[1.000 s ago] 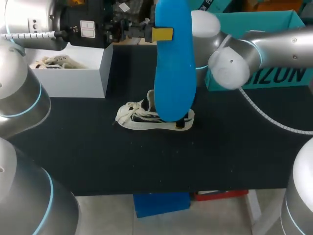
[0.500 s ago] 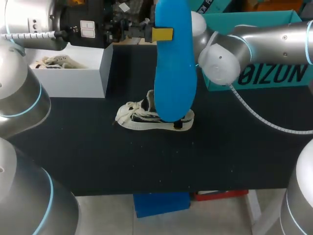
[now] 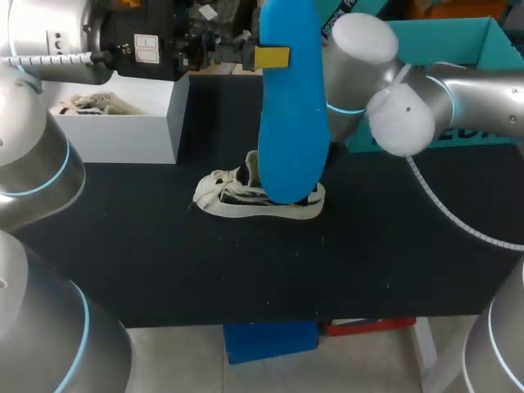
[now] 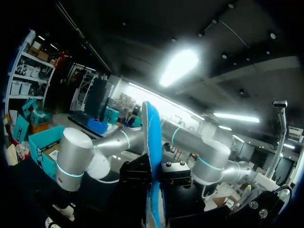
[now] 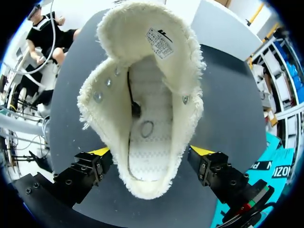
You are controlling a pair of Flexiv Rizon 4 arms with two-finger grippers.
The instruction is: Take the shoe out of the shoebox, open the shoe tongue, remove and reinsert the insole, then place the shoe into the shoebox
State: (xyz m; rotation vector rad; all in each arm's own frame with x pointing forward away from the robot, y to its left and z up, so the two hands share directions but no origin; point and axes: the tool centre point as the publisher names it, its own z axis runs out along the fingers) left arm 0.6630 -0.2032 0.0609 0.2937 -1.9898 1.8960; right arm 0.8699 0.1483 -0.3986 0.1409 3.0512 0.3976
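Reinserting is the step in hand: the left gripper (image 3: 272,57) clamps the blue insole (image 3: 291,106) between its fingers. The right gripper (image 5: 152,152) stands wide open with the shoe (image 5: 145,118) heel between its fingers. The next move likely calls for steadying the heel and feeding the insole in.

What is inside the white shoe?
Inside the shoe only its pale bare bottom shows, with a dark cord lying on it. The toe end is hidden under the tongue. The blue insole is out, held by the left fingers.
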